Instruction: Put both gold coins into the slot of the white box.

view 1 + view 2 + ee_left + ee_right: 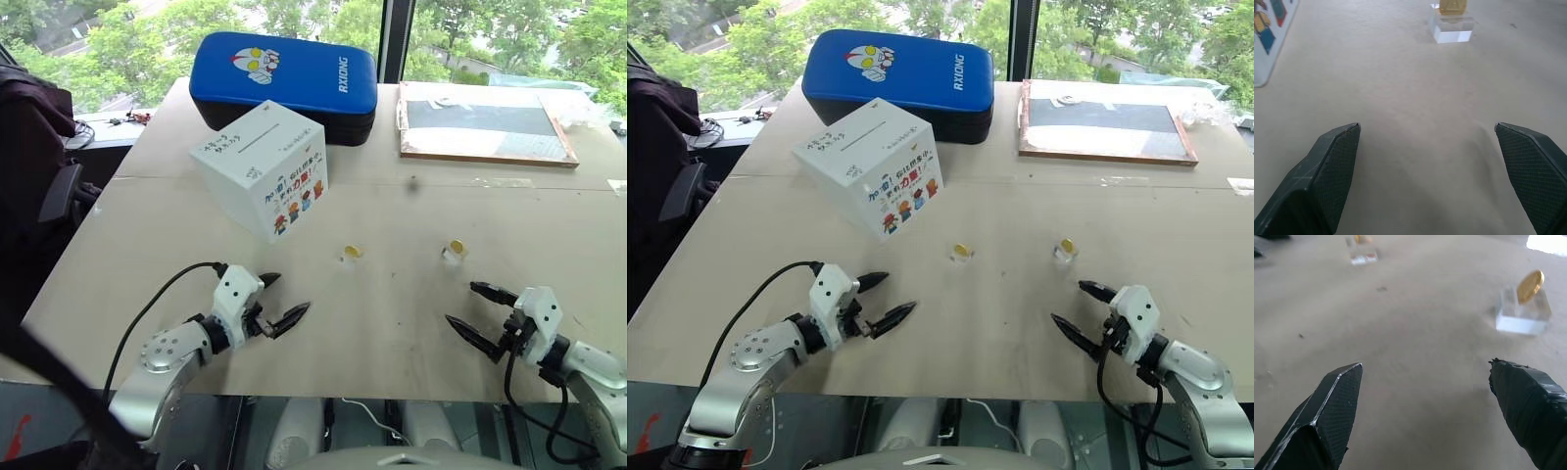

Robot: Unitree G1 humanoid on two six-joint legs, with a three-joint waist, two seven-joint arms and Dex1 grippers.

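From the left eye view, the white box [261, 167] sits on the plywood table [392, 323], tilted cornerwise toward the robot, its slot [258, 137] a thin dark line on the top face. Behind it, touching or nearly so, lies the blue padded case [284, 83]. Two gold coins rest nearer the robot: the left coin [353, 252] and the right coin [457, 247], well apart from each other. The left gripper [282, 300] and right gripper [480, 312] both hover low over bare table with fingers spread wide, holding nothing.

The right eye view gives the same layout; a framed dark board [1105, 121] lies at the far right of the table, out of the way.

In the left wrist view, the two black fingers stand far apart, and the left coin stands on edge in a small clear plastic block [1451, 28] ahead, with a corner of the box beside it. My worry here: the coin is tiny and perched, so a finger nudging the block first could tip it and drop the coin flat, where it looks much harder to pinch.

In the right wrist view, the fingers are likewise wide open, and the right coin leans tilted in its own clear block [1523, 313], off toward one finger and not centred between them. A closing grip from this line would likely catch the block, not the coin. Later, the narrow slot leaves little margin; a coin held skewed could skid off the box top.
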